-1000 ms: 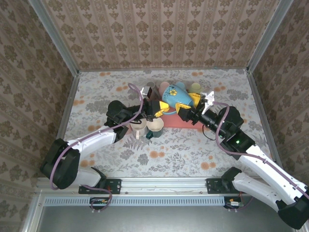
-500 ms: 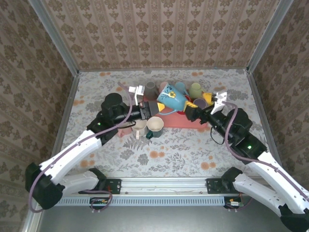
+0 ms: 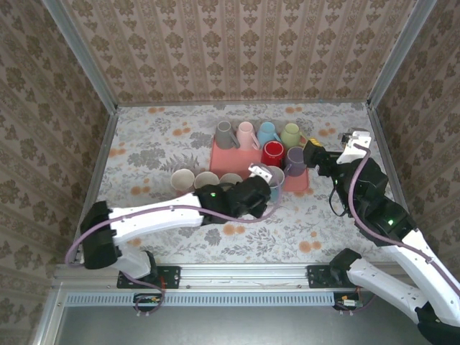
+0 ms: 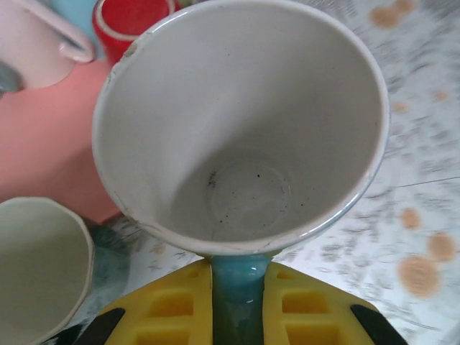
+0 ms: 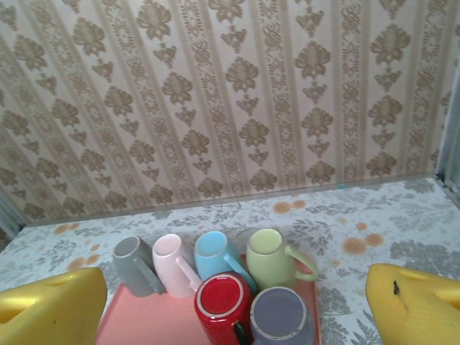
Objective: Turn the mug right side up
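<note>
Mouth up and base down, the mug (image 3: 275, 176) (image 4: 244, 122) is held with its long axis close to vertical at the near edge of the pink tray (image 3: 230, 159). Whether its base touches the table (image 3: 144, 136) cannot be told. Its white inside faces the left wrist camera, and its teal handle points back toward the left gripper (image 3: 266, 188) (image 4: 237, 305), whose yellow pads are pinched tight on that handle.

The left arm lies low and long, stretched from its base across the floral table to the mug. The right arm is bent at the elbow and lifted beyond the tray's right end. The right gripper (image 3: 316, 152) has its yellow pads (image 5: 50, 305) spread wide, gripping nothing, and looks toward the back wall.

Three cream mugs (image 3: 207, 178) sit in a row on the table just left of the held mug, the nearest one close beside it. On the tray behind, a grey mug (image 3: 224, 134), pink mug (image 3: 246, 134), blue mug (image 3: 267, 133) and green mug (image 3: 290, 134) line the far side. A red mug (image 3: 272, 153) and purple mug (image 3: 295, 160) stand nearer.
</note>
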Tool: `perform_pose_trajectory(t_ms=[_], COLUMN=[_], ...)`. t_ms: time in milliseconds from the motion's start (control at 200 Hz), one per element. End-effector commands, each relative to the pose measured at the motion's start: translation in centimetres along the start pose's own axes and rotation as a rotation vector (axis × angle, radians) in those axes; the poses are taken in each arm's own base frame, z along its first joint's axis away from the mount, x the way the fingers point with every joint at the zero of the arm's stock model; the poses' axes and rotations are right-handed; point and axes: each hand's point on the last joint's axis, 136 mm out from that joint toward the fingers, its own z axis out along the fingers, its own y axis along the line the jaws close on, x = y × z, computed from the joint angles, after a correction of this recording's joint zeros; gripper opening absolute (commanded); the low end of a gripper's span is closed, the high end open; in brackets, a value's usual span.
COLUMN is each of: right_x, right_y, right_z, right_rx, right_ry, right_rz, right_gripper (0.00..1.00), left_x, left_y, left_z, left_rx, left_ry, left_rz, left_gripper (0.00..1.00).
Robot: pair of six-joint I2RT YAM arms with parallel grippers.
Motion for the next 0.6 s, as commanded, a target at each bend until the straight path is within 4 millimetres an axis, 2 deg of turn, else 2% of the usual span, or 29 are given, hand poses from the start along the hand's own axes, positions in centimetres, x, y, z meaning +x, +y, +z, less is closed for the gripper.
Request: perform_pose_trajectory(t_ms=[0, 160, 365, 595], right_x=[-0.2, 0.7, 0.7, 1.1], right_y=[-1.5, -2.5, -3.0, -2.8], right_z=[-0.3, -0.3, -0.8, -0.7], right_rx=[0.079, 0.127, 0.131, 0.117], right_ry=[0.005, 0.012, -0.001, 0.007], right_rz=[0.031, 0.02, 0.023, 0.007], right_gripper=[0.93, 0.93, 0.94, 0.94], left_x=[-3.0, -1.8, 0.5, 2.6], left_y=[1.9, 1.4, 0.3, 1.9], left_z=[-0.5, 2.0, 5.2, 7.0], left_rx=[-0.148, -0.181, -0.151, -0.199], left_ry=[-0.105, -0.054, 0.002, 0.052], left_rz=[-0.031, -0.022, -0.011, -0.08], left_gripper=[0.0, 0.0, 0.0, 0.0])
